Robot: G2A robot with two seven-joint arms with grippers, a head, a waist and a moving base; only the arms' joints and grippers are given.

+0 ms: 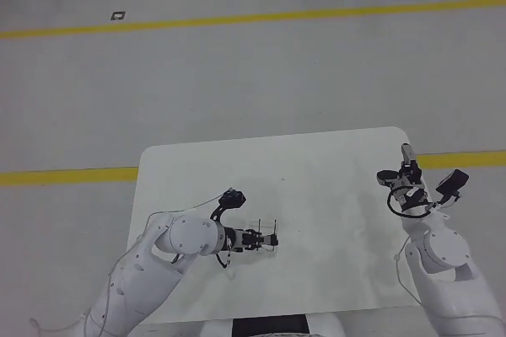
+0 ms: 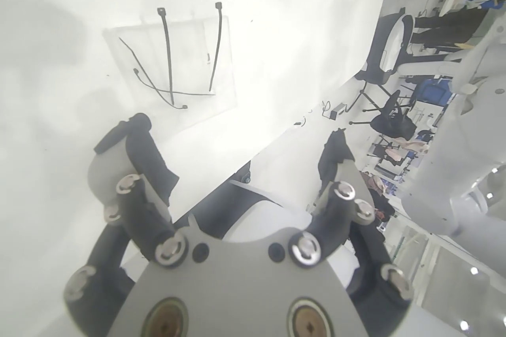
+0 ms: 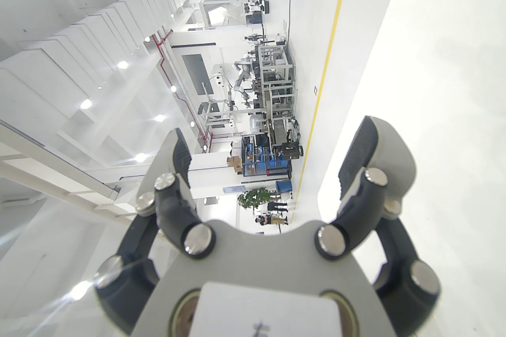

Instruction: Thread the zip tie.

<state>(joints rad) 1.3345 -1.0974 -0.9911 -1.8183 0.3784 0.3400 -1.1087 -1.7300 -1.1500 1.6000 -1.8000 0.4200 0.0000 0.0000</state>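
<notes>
**Zip ties.** Several black zip ties lie loose and flat on a pale translucent sheet on the counter. Two of them run almost parallel, with their heads at the same end. Thinner ones cross over the tail of one of these. Each tie is straight or only gently curved. No tail is passed through a head, and no loop is closed.

**Left claw.** The left claw is spread wide and holds nothing. It sits low over the counter, facing the sheet. The ties lie just ahead of it and do not touch it. The top view places it in the near left part of the counter, over part of the sheet.

**Right claw.** The right claw is also spread and holds nothing. It sits at the right edge of the counter, well apart from the ties. It faces away from them, out toward the room.

**Progress.** By these views, the task is at its start and no tie has been lifted or threaded. The remaining steps would be:

1. Separate one tie from the crossed group and lift it.
2. Hold it near the head.
3. Feed the tail through the head and draw it in.

The last two steps probably need both arms, so the right arm would have to come across. The crossed tails are the likely trouble spot, because a neighbouring tie may lift along with the chosen one.
</notes>
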